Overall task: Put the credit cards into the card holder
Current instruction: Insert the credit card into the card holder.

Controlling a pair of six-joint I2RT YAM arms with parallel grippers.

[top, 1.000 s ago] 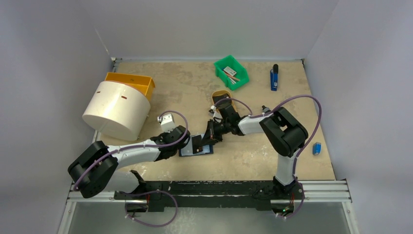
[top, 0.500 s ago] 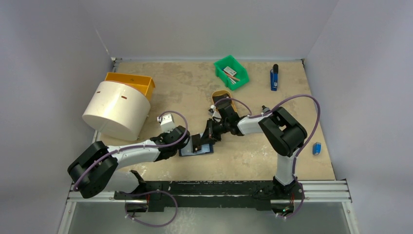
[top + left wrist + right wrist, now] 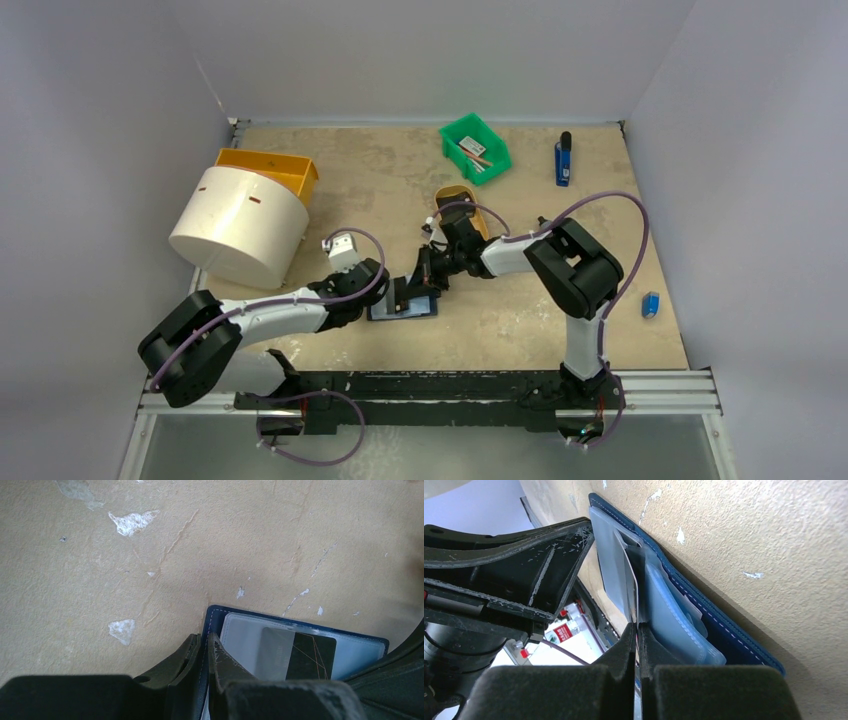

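Note:
The navy card holder [image 3: 420, 307] lies open on the table between the two arms, its pale blue sleeves facing up. My left gripper [image 3: 401, 294] is shut on its left navy edge [image 3: 214, 614], one finger on each side of the flap. A black credit card [image 3: 310, 655] with thin gold lines sits partly inside a clear sleeve. In the right wrist view my right gripper [image 3: 636, 626] is shut on the edge of that credit card [image 3: 631, 582], which stands between the pale sleeves of the card holder [image 3: 724, 630].
A tan oval tray [image 3: 462, 200] lies just behind the right gripper. A white cylinder [image 3: 240, 225] and an orange bin [image 3: 270, 170] stand at the left. A green bin [image 3: 475, 148] and a blue pen-like thing [image 3: 563, 158] are at the back, a small blue item [image 3: 650, 304] at the right.
The right arm has shifted a little to the left, carrying the card further toward the holder. The left arm and the holder have stayed in place.

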